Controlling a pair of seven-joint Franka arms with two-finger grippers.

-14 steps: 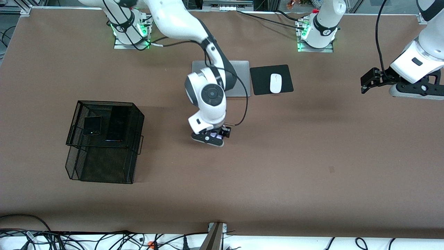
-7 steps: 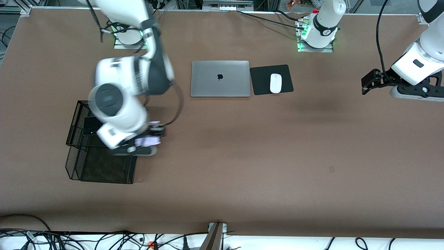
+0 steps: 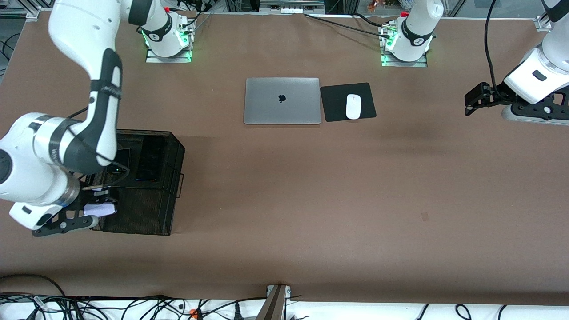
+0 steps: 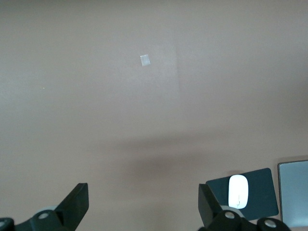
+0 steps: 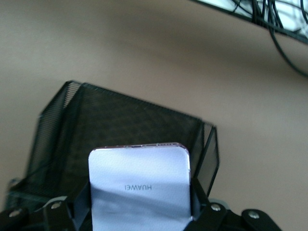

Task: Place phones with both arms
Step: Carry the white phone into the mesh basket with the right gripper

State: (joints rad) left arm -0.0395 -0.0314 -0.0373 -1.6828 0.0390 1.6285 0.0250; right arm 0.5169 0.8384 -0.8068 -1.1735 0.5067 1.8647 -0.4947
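Fingers clamped on the lavender phone, the right gripper hangs by the mesh rack holding two black phones; left gripper waits, released.

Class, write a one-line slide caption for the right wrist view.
Right tool grips a pale lavender squarish phone in front of the black wire-mesh tiered rack.

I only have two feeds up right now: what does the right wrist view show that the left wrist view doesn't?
Right wrist only: the lavender phone clamped in the right end effector, over the black mesh organizer, with cables past the table edge.

Left wrist only: the open left end effector over bare table, the white mouse on its black mouse pad, and a corner of the grey laptop.

Both: the brown table.
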